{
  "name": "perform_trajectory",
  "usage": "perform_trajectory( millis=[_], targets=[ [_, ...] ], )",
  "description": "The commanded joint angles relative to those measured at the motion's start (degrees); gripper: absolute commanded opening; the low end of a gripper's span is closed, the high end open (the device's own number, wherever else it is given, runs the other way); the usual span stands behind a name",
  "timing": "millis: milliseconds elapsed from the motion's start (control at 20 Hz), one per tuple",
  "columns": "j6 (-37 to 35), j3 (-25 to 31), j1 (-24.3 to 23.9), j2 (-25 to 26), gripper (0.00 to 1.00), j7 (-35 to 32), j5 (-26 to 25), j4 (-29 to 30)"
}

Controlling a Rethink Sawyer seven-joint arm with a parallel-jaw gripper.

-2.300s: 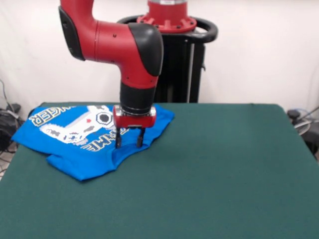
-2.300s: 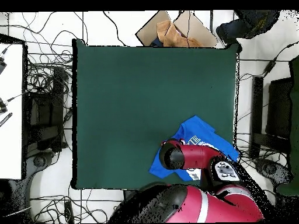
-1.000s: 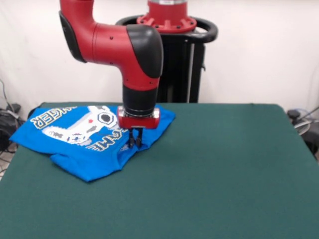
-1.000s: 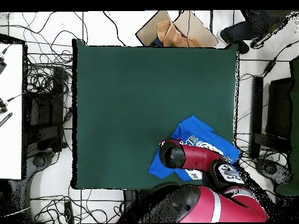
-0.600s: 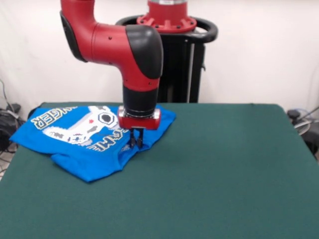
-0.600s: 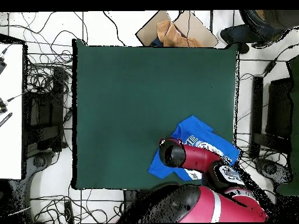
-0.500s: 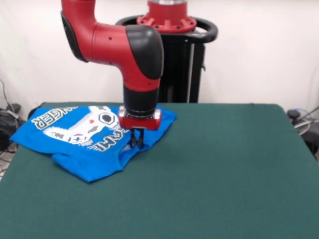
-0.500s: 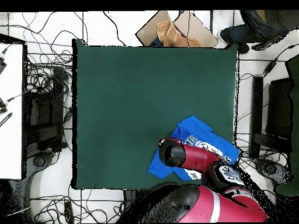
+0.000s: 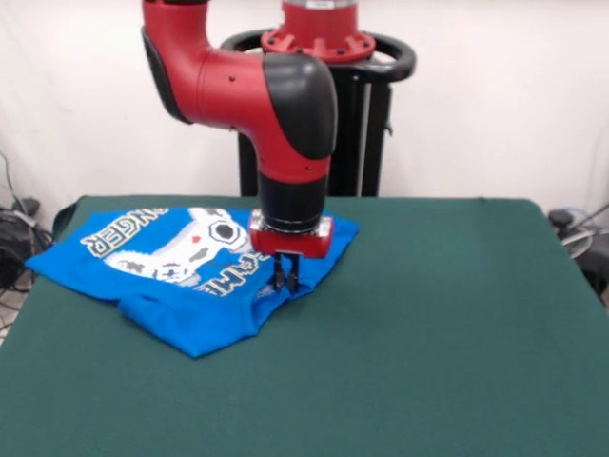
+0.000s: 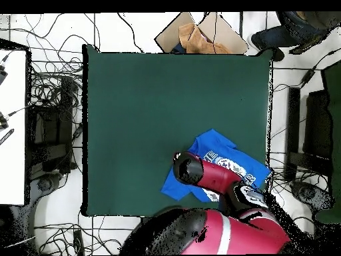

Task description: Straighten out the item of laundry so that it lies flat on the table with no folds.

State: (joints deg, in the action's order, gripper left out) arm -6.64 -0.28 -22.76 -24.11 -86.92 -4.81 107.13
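Note:
The item of laundry (image 9: 162, 286) is a bright blue T-shirt with a white print and pale lettering. It lies rumpled at the far left of the green table (image 9: 428, 343), its near edge folded and bunched. My gripper (image 9: 286, 277) is shut on a pinch of the shirt's right-hand edge, low against the table. In the overhead view the shirt (image 10: 226, 155) shows near the table's (image 10: 153, 100) lower right corner, and the arm covers the gripper there.
The shirt's left end lies at the table's left edge in the front view. A person's legs (image 10: 293, 27) show past the top right corner in the overhead view. Cardboard (image 10: 196, 37) lies beyond the top edge. Cables cover the floor at both sides.
My gripper went from open to shut on the shirt's edge, then dragged it to the right in the front view. The whole shirt has slid along with it.

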Motion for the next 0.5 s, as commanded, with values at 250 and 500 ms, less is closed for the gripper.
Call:
perform_trajectory(
  millis=[250,500],
  targets=[
    [-0.4,11.5,7.6,4.7,0.0,-18.1,13.1,0.4],
    [0.3,12.5,9.3,5.1,0.0,-18.3,16.6,0.7]
  ],
)
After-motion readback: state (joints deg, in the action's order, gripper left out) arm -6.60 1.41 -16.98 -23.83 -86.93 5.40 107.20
